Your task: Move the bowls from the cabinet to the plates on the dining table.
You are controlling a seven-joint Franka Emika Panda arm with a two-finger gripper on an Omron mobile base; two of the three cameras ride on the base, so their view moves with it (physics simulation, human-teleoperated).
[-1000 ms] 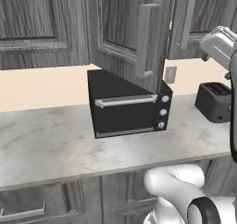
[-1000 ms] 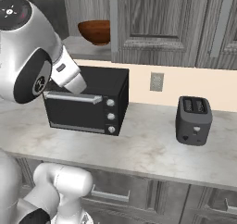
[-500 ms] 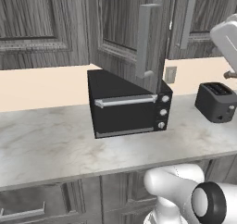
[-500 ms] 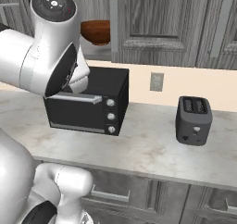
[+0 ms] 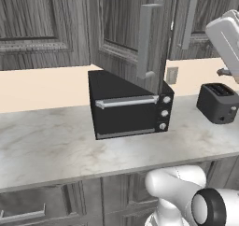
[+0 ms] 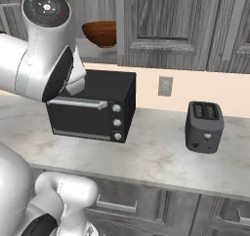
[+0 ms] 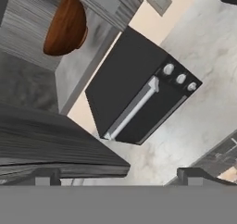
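Above toaster oven, brown bowl sits in open cabinet. Gripper wide, nothing held; approach should be aligned level with bowl rim.

A marble counter under a beige wall carries a black toaster.

Camera arrangement at the kitchen counter.
Left and right base views look forward and down from behind the arm, sharing the toaster oven and toaster; the rolled hand view sees the oven and cabinet from closer range.
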